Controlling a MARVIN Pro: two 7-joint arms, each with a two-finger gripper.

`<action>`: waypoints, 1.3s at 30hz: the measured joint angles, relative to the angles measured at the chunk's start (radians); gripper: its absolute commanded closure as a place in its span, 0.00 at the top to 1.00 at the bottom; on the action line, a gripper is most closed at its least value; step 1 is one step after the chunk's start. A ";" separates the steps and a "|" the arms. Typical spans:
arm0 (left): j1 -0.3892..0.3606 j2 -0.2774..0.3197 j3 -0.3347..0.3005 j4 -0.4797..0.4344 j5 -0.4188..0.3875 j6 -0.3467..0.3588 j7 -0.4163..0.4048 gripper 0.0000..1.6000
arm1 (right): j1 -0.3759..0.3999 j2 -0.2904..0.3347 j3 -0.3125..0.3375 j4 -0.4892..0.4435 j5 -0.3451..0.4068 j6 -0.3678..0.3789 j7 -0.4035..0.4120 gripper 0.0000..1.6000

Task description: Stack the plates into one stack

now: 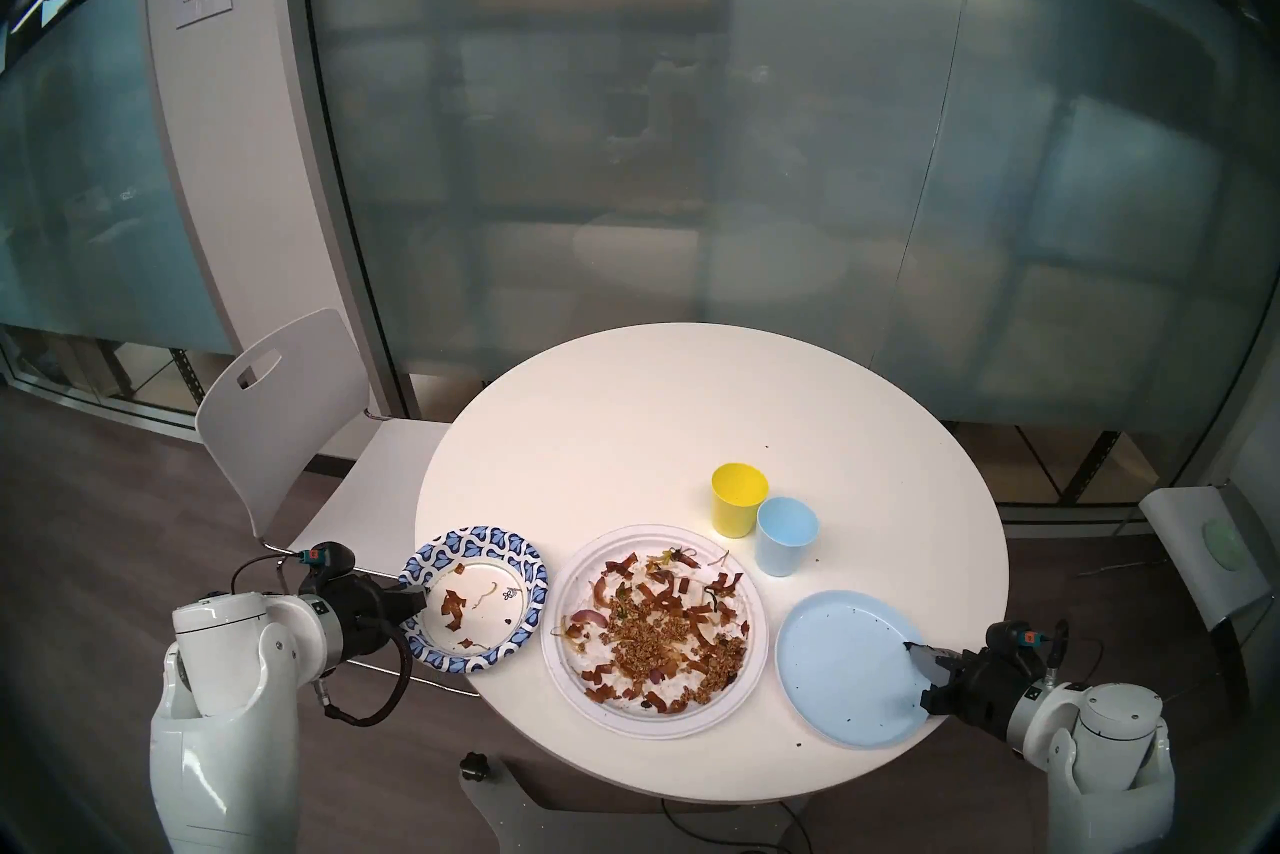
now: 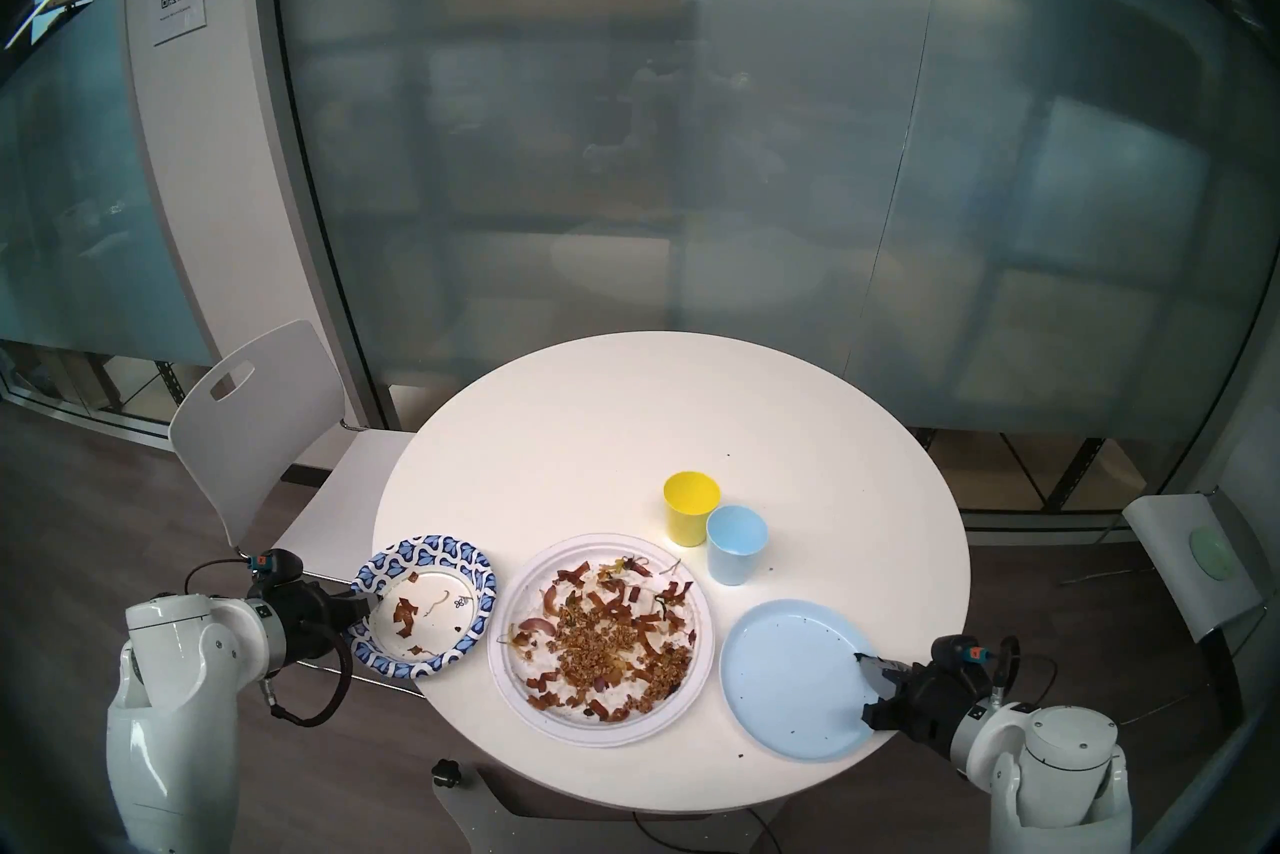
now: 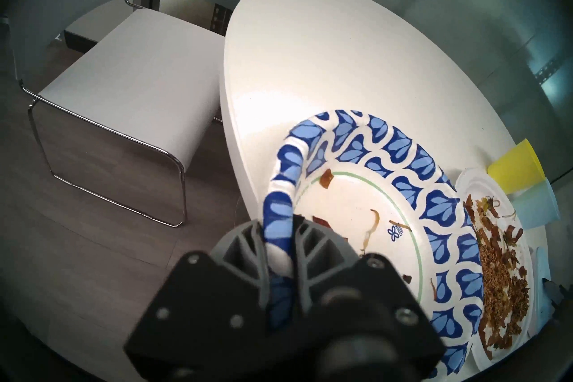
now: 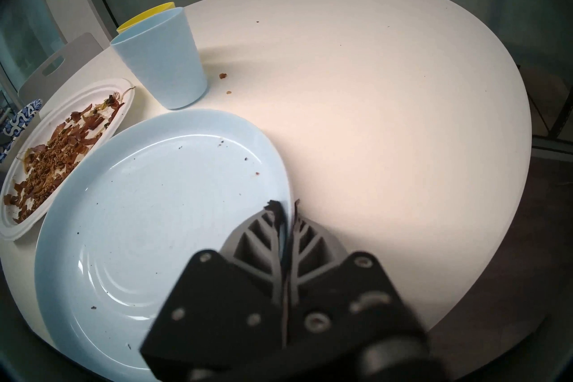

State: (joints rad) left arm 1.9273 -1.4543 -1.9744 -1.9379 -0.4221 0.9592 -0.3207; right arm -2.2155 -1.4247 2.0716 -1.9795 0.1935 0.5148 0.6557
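Blue-patterned plate [image 3: 387, 186] tilted, left claw [image 3: 279, 235] pinching rim | light-blue plate [image 4: 148, 217] rim clamped by right claw [image 4: 283, 211]

round white table [image 1: 623, 416], three plates [image 1: 658, 721], two cups [image 1: 786, 537]

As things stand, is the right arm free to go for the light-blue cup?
Probably not yet. The right tool is shut on the light-blue plate at its rim, so it is occupied. Otherwise the path looks open: the light-blue cup stands upright just beyond that plate, only the plate between them.
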 measured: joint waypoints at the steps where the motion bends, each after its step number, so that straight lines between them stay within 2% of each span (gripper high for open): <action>1: -0.006 -0.003 -0.002 0.003 -0.005 0.002 0.005 0.00 | 0.003 -0.005 0.007 0.005 0.011 0.001 0.003 0.00; 13: -0.033 -0.014 0.000 0.013 -0.051 0.002 0.039 0.00 | 0.024 -0.036 0.025 0.007 0.072 0.040 0.038 0.00; 25: -0.032 -0.002 -0.014 0.020 -0.140 0.003 0.079 0.00 | 0.033 -0.050 0.029 -0.026 0.106 0.092 0.070 0.00; 39: -0.032 0.033 -0.004 0.036 -0.234 0.003 0.143 0.00 | 0.040 -0.066 0.122 -0.052 0.173 0.161 0.109 0.00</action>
State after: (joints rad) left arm 1.8955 -1.4214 -1.9781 -1.9016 -0.6557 0.9618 -0.1773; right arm -2.1751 -1.4909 2.1941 -2.0314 0.3661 0.6759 0.7644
